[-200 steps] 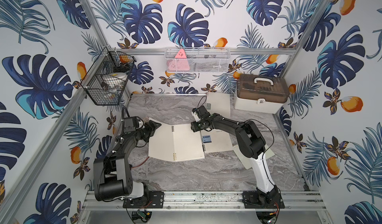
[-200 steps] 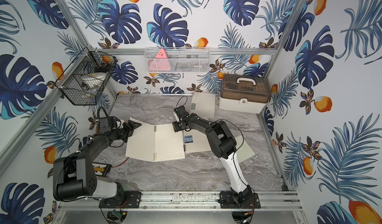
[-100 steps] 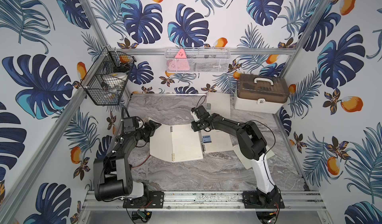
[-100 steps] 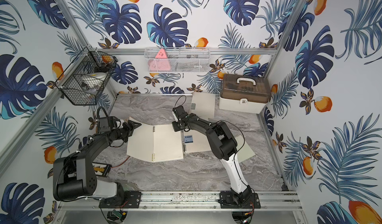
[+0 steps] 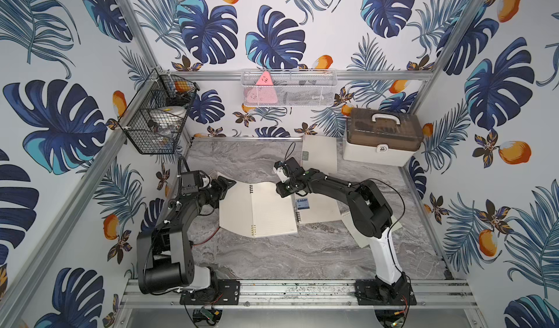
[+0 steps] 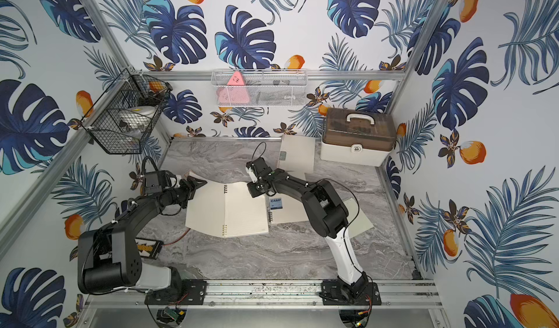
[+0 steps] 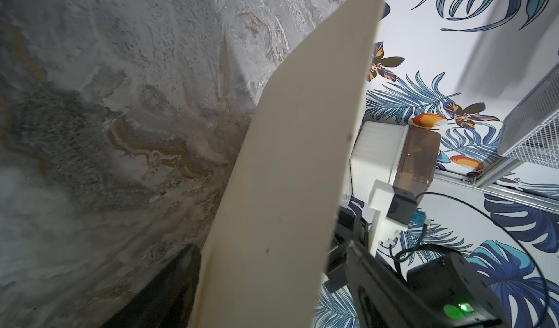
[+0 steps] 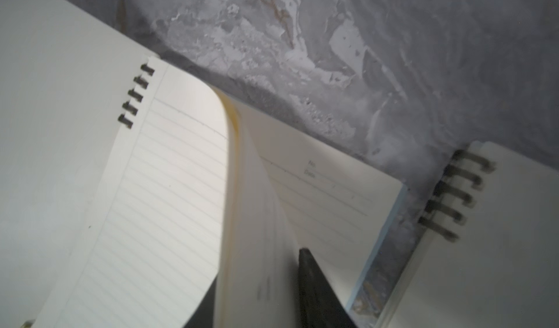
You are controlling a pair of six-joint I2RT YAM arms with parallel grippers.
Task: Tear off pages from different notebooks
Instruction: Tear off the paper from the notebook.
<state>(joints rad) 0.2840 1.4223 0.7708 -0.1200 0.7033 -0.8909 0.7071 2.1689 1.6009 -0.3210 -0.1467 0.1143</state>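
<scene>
On the surface (image 5: 302, 251) the open notebook (image 5: 266, 211) lies with its spiral (image 5: 251, 189) running away from the robot. Left tool (image 5: 226, 183) straddles the cover's (image 7: 287, 175) far corner, jaws wide. Right tool (image 5: 281, 190), across the spiral, brackets the lifted page (image 8: 254, 220); whether pinched, I cannot tell.

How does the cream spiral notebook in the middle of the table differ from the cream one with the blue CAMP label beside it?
The middle cream spiral notebook lies open on lined pages; the blue-label CAMP notebook is closed. The open notebook has a page curling upward; the CAMP notebook lies flat. Both are cream and wire-bound, resting on the grey marble table.
</scene>
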